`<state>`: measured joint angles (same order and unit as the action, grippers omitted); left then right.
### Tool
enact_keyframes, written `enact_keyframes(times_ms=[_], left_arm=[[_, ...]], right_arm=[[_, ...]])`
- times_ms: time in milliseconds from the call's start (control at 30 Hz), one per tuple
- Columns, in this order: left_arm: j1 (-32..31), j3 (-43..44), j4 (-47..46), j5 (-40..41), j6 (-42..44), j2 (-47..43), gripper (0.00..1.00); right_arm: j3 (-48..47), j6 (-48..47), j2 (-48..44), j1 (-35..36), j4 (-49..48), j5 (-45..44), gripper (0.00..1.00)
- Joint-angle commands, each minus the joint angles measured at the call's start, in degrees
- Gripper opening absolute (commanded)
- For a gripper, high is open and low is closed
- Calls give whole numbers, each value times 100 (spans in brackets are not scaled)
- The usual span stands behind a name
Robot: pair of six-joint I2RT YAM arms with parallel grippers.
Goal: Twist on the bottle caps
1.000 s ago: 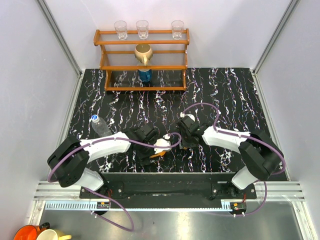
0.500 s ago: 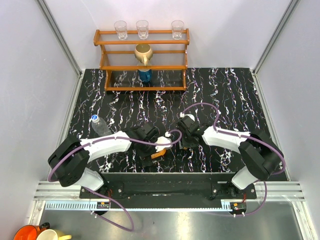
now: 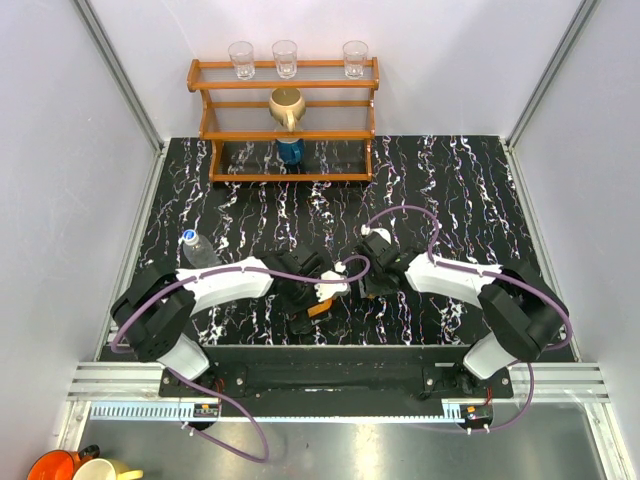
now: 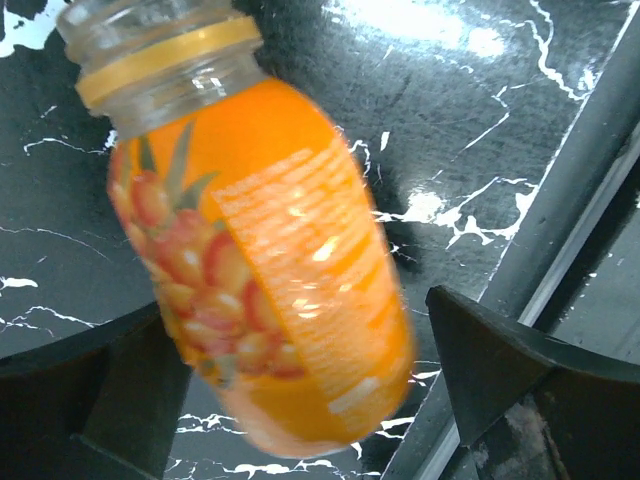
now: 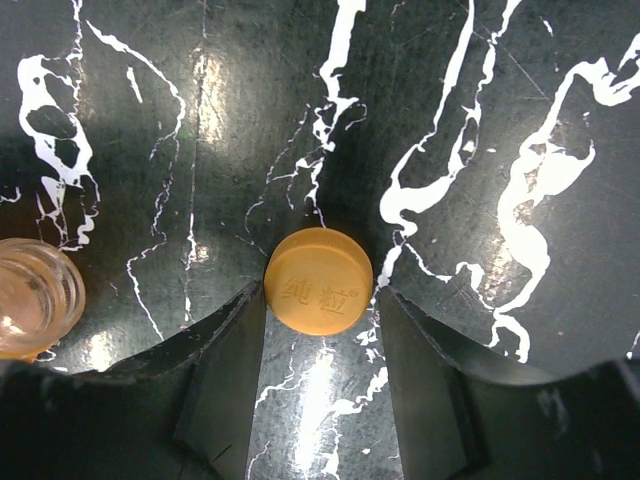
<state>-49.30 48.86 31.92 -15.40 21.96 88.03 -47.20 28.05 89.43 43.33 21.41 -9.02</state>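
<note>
In the left wrist view the small orange bottle (image 4: 260, 260) lies tilted between my left gripper's (image 4: 300, 320) fingers, its neck open and uncapped. From above, the left gripper (image 3: 318, 300) holds this bottle (image 3: 328, 290) near the table's front middle. The orange cap (image 5: 318, 280) is held above the table between the tips of my right gripper (image 5: 320, 300), whose fingers both grip it. The bottle's open mouth (image 5: 30, 295) shows just to the cap's left. A clear bottle (image 3: 203, 252) stands at the left with a white-and-blue cap (image 3: 189, 237) on it.
A wooden shelf (image 3: 285, 120) stands at the back with three clear glasses, a gold jug (image 3: 286, 105) and a dark blue container (image 3: 290, 150). The table's front metal edge (image 4: 570, 180) runs close beside the orange bottle. White walls enclose the sides.
My left gripper has carried the orange bottle a little to the right, toward the right gripper. The right arm has stayed with the orange cap.
</note>
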Motion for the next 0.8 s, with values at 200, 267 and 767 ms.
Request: enact_keyframes(times_ms=[200, 267, 767], left_arm=[[26, -8, -221, 63, 195, 5, 83], [17, -87, -283, 125, 222, -40, 80], [324, -149, -239, 204, 318, -163, 53]], right_arm=[[114, -19, -259, -18, -190, -338, 54], [141, -28, -250, -18, -225, -320, 53], [747, 42, -1418, -18, -243, -267, 41]])
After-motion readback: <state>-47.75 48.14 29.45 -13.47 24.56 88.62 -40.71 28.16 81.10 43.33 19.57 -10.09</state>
